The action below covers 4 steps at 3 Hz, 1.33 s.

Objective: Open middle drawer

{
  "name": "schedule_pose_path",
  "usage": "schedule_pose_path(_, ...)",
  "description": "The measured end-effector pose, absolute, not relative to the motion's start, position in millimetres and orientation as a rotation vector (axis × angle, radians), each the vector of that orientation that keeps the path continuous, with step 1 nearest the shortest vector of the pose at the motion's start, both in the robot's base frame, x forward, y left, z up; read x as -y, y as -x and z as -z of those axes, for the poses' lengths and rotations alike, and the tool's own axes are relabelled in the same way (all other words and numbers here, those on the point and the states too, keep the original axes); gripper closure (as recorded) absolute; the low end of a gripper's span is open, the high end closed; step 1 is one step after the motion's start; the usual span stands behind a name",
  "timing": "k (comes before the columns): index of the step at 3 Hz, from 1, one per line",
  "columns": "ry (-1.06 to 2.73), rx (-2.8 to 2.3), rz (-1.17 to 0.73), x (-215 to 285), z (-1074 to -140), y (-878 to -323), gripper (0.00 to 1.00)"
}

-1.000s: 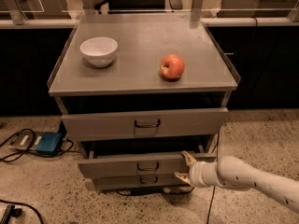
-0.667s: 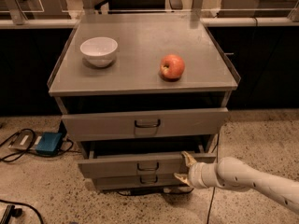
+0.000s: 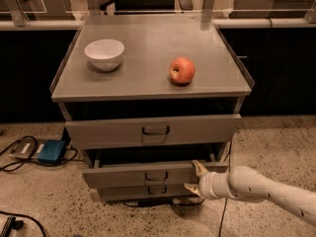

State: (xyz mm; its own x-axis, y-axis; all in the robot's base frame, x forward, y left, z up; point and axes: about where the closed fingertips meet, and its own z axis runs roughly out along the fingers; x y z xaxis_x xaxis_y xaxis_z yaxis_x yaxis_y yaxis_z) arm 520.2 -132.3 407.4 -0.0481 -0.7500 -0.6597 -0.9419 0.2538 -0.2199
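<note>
The grey cabinet shows three drawer fronts. The middle drawer [image 3: 133, 174] has a small dark loop handle [image 3: 156, 176] at its centre and stands pulled out a little, as does the wide top drawer [image 3: 153, 131] above it. The narrow bottom drawer [image 3: 148, 191] sits just below. My gripper [image 3: 195, 177], on a white arm [image 3: 261, 187] coming in from the lower right, is at the right end of the middle drawer front. Its fingers are open, one fingertip [image 3: 199, 167] at the panel's top edge and the other at its bottom edge.
A white bowl [image 3: 104, 54] and a red apple [image 3: 182, 70] sit on the cabinet top [image 3: 148, 78]. A blue box [image 3: 51, 151] with cables lies on the speckled floor at the left. Dark counters run behind the cabinet.
</note>
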Motion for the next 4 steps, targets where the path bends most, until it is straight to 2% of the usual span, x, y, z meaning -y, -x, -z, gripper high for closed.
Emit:
schedule_pose_path(3, 1.542, -1.842, -0.356, 133, -427, -520, 0.08)
schedule_pose_path(4, 1.543, -1.842, -0.356, 133, -427, -520, 0.0)
